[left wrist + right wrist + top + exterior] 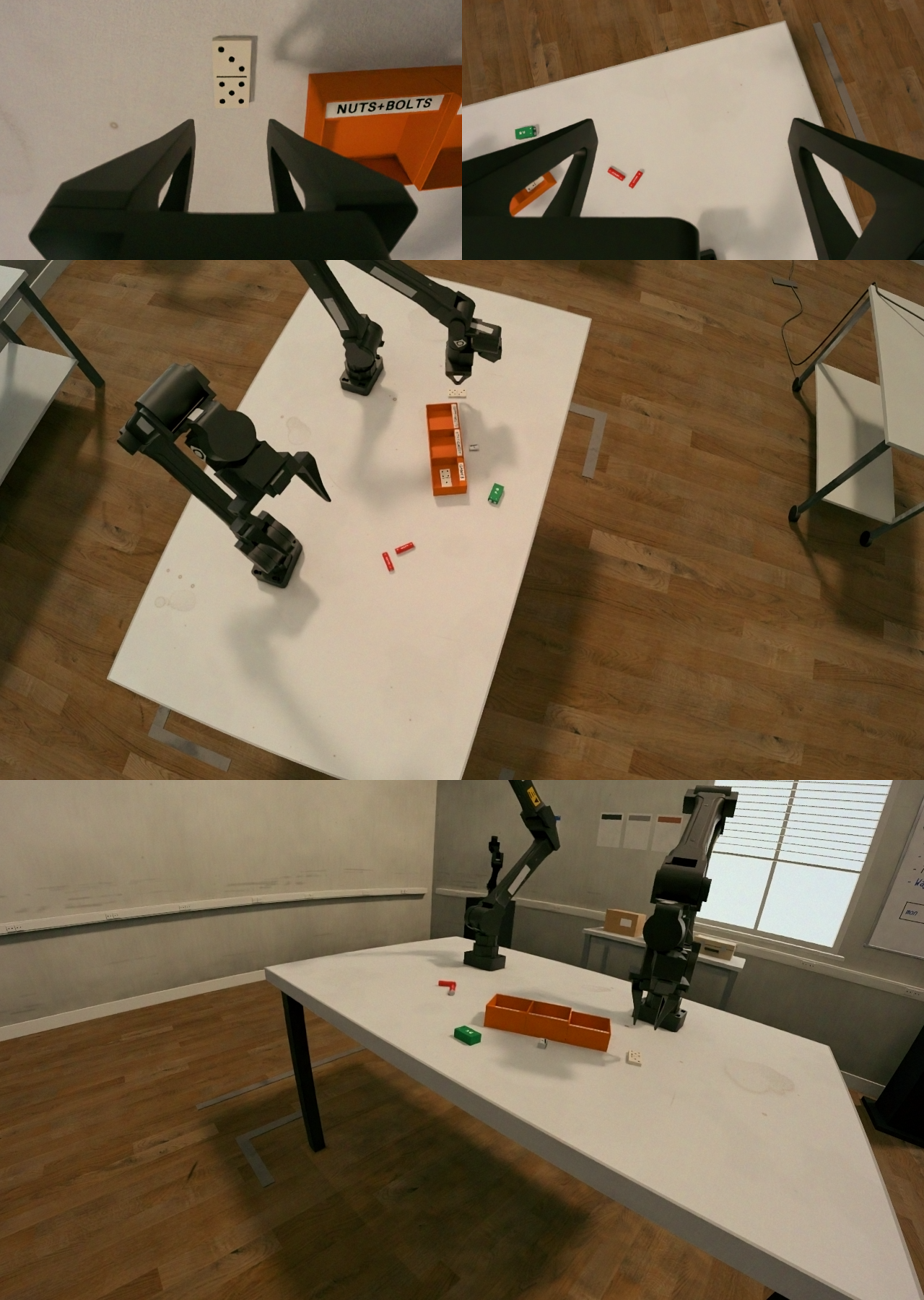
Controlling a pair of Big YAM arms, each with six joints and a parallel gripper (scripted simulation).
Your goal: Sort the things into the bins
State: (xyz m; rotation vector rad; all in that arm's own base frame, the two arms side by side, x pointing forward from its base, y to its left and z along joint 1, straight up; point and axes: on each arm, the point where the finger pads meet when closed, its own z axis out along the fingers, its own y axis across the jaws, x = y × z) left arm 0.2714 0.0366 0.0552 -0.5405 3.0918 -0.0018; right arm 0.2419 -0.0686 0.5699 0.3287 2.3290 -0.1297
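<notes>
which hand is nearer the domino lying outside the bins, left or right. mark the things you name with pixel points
Left. The left hand (458, 380) (231, 129) hovers close by the domino (457, 393) (634, 1058) (232, 74); the right hand (329, 500) (692, 129) is well away, over the table beyond the bins (449, 491) (546, 1028) (314, 108).

It looks like a robotics lab: black robot arms, a wheeled cart, floor tape, a whiteboard.
</notes>
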